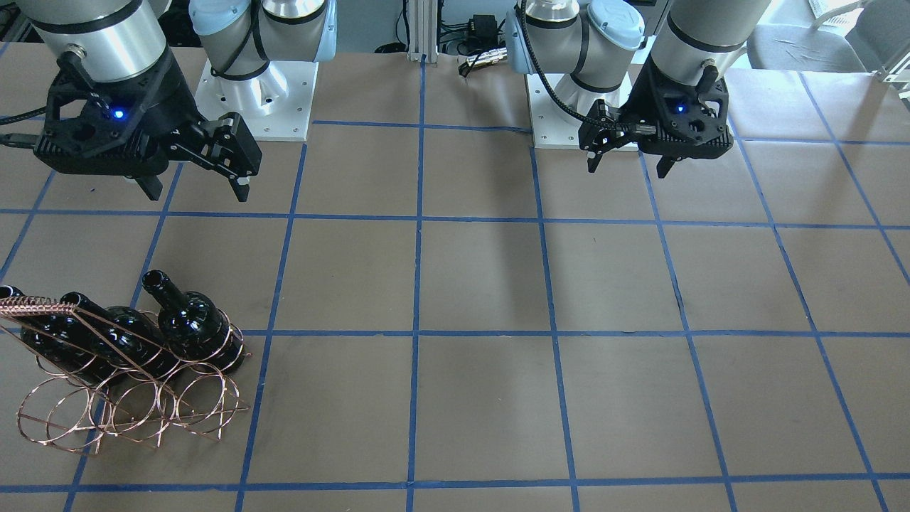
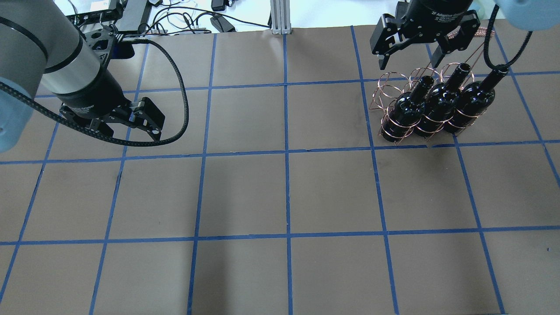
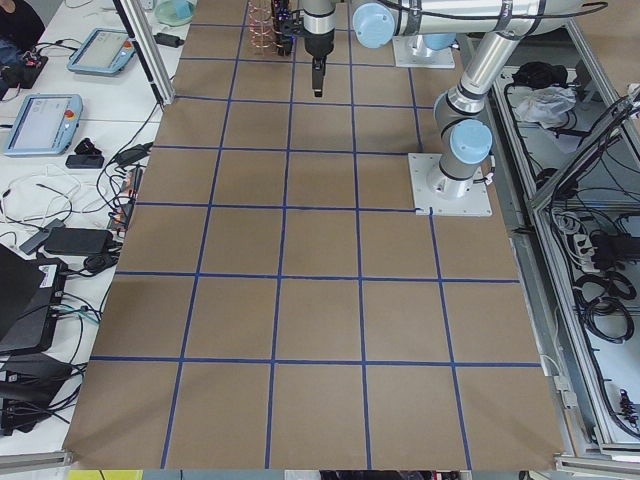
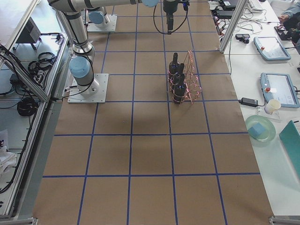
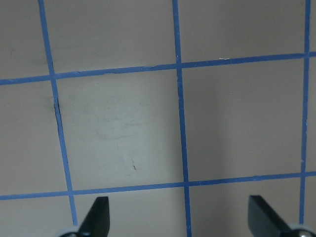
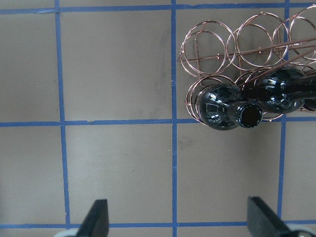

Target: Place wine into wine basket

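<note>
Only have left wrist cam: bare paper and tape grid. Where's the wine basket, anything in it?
Observer: The wine basket stands on the robot's right side of the table, with three wine bottles seated in it side by side.
Operator: Right gripper holding one?
Observer: No. The right gripper hangs above the table, open and empty, touching nothing.
Operator: Any slots free?
Observer: Yes. The rings on the operators' side of the bottles hold nothing.

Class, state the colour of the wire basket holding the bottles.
Copper-coloured. The wine basket shows this best in the right wrist-mounted view.
</note>
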You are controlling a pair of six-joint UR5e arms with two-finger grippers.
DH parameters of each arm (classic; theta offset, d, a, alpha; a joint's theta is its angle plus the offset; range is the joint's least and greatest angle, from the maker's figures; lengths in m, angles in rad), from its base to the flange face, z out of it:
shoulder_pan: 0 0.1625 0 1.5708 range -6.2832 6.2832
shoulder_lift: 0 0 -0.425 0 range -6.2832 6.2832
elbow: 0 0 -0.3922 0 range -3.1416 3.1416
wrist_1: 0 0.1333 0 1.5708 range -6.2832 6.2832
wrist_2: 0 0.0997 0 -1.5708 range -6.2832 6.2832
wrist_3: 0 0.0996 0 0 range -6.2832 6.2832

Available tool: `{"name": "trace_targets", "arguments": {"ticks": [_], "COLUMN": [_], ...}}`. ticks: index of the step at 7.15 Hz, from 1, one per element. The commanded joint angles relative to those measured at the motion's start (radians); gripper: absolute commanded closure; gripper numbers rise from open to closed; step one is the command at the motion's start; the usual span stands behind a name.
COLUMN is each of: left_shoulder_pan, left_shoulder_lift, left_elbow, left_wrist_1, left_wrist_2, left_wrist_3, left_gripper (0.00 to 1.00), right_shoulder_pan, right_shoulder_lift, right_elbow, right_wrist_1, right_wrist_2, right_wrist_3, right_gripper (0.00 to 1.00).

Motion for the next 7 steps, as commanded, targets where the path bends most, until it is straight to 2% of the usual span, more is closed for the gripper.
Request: {"name": "trace_targets", "arguments": {"ticks": [1,7], "left_shoulder_pan": [0.0,0.0], "left_shoulder_lift": [0.014,0.042], "left_elbow": [0.006,0.01], "left_wrist_1": [0.011,0.008], "left_wrist_2": [-0.005,-0.018], "left_wrist_3": [0.001,0.005], "left_gripper": [0.0,0.0], "right_shoulder_pan": [-0.004,-0.007], "right_shoulder_lift": [-0.006,-0.006], "right_elbow": [0.001,0.027], "right_wrist_1": [0.009,-0.008], "right_wrist_2": [-0.001,0.0], "right_wrist_3": [-0.001,-0.039], "right_gripper": [0.0,0.0]}}
